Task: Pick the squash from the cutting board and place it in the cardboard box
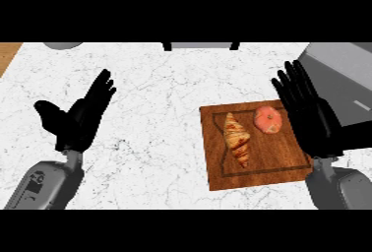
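Resting over the white veined marble counter (167,98), the left hand (76,120) has straight, spread fingers and much bare room around it. Further right lies one square wooden cutting board (251,174) with a grooved edge, carrying one long flaky croissant (237,138) and one round pinkish-orange squash (269,119). The right hand (312,110), flat with straight fingers, covers the board's right edge just beside the squash, and a grey box (345,69) sits at the far right.

Kitchen. White marble counter (167,88) fills view. Wooden cutting board (254,174) lies on it, carrying croissant (237,138) and pink squash (268,119). Grey box-like object (341,64) at counter's far right.
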Controlling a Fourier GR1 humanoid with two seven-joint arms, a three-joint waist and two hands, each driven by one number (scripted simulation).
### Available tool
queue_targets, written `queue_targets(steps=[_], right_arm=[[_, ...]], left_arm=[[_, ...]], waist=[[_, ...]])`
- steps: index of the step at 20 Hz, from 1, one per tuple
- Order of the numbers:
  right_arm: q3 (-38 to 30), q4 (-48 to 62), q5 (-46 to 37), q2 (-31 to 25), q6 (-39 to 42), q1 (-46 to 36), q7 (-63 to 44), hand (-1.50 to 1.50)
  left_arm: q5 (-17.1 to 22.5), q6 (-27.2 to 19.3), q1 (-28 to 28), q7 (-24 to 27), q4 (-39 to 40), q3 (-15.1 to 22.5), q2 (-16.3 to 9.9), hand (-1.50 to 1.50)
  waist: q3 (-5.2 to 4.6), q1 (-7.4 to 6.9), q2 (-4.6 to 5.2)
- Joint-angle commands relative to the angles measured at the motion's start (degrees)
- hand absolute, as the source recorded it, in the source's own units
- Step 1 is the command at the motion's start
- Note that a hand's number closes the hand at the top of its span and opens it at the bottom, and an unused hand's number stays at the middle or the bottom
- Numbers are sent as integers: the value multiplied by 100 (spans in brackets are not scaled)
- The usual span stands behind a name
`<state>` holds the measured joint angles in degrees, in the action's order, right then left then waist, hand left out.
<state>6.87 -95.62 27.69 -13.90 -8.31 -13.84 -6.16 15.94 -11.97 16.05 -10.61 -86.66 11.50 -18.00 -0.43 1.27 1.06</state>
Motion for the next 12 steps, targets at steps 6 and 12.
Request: queue_targets(steps=[6,12], right_arm=[[426,1073,-1885,-722,-746,456,-148,-150],[1087,1280,-4566,-2247,-1315,851,536,-150]], left_arm=[[-888,602,-128,684,-159,726,-368,0],[-750,628,-174,635,-12,763,-235,0]], waist=[[35,-160,-95],[-10,-30,-87]])
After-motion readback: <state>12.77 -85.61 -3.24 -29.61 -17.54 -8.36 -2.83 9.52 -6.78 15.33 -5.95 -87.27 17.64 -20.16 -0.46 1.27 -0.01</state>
